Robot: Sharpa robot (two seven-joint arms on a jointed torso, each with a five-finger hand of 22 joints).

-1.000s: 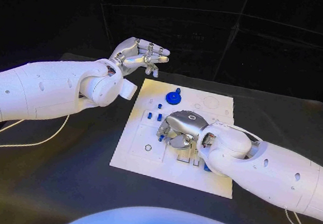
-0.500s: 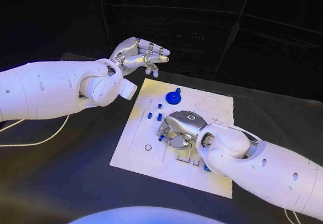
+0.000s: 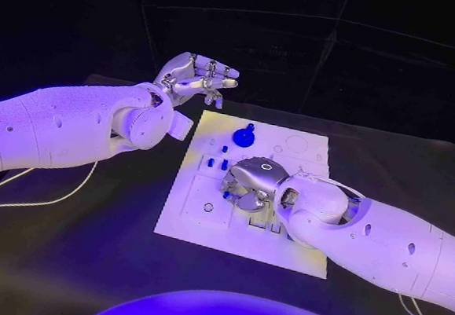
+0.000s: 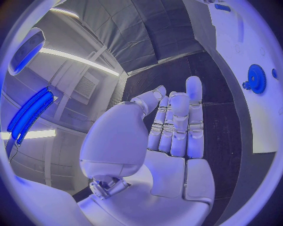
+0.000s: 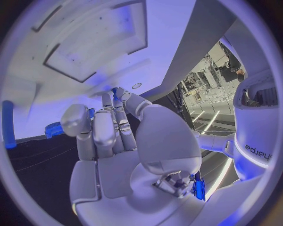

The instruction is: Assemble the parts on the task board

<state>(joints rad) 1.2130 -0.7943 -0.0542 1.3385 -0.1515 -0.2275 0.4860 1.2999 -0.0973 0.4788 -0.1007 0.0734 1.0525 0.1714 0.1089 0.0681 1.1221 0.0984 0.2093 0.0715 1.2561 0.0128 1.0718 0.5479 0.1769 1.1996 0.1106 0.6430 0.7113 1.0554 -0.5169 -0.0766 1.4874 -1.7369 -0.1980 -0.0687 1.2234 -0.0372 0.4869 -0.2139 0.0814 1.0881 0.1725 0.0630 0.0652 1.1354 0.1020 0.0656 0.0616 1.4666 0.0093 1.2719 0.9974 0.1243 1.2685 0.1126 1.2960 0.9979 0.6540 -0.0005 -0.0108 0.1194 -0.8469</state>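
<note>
The main risk, as I judge it, lies with the right hand point(image 3: 254, 183), which hangs low over the middle of the task board point(image 3: 202, 221) with its fingers pointing down among the small blue pegs point(image 3: 218, 162); a careless descent could knock a peg over or push it off its seat, because the palm hides the fingertips from the head camera and the parts stand close together; a sideways drag could also shift the whole board on the black table point(image 3: 76, 255).

In the right wrist view the fingers point(image 5: 103, 132) lie side by side, slightly curled, with the thumb point(image 5: 132, 101) across beside them; a bit of blue shows at the thumb's tip, but I cannot tell whether a part is pinched there or merely lies behind it; a blue bar point(image 5: 7, 131) and a short blue stub point(image 5: 54, 129) lie on the board just beyond the fingertips, apart from them.

The left hand point(image 3: 196, 79) is raised off the board's far corner, holding nothing, fingers point(image 4: 177, 122) straight and close together; the blue gear point(image 3: 243, 137) sits on the board beyond those fingertips, near but untouched; the left wrist view shows the gear point(image 4: 257, 78) well apart from the hand.
</note>
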